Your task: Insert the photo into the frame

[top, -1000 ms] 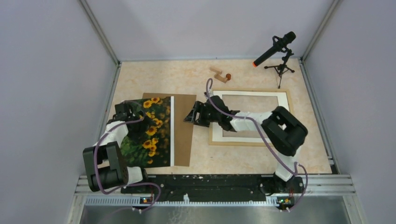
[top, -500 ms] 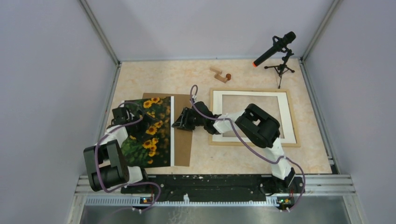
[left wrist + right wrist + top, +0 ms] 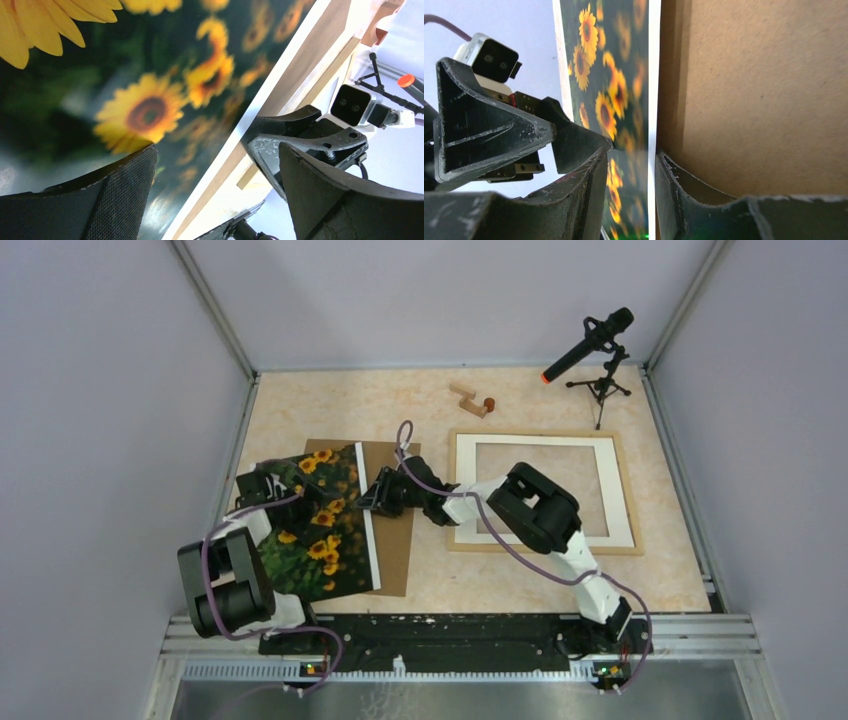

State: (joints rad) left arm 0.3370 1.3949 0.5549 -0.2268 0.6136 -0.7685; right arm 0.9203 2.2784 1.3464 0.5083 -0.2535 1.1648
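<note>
1. Reaching left off the frame (image 3: pixel 624 480), the right tool (image 3: pixel 375 495) now straddles the white right edge of the photo (image 3: pixel 320 530), which has skewed on the brown board (image 3: pixel 395 540).
2. Its jaws stand partly closed; whether they actually pinch the edge cannot be told.
3. The left tool (image 3: pixel 217 155) gapes wide over the photo's left side, holding nothing. Its arm hides that edge.

Top external: hangs high above and behind the arm bases, looks down and forward, takes in the whole table (image 3: pixel 330 400) from afar.

Left wrist: sits almost against the photo (image 3: pixel 140 110), looks out between its own jaws across the print toward the right gripper (image 3: pixel 250 165).

Right wrist: hugs the photo's white edge, looks back at the left gripper (image 3: pixel 559 137).

Shared by all three: photo and brown backing board (image 3: pixel 764 90).
</note>
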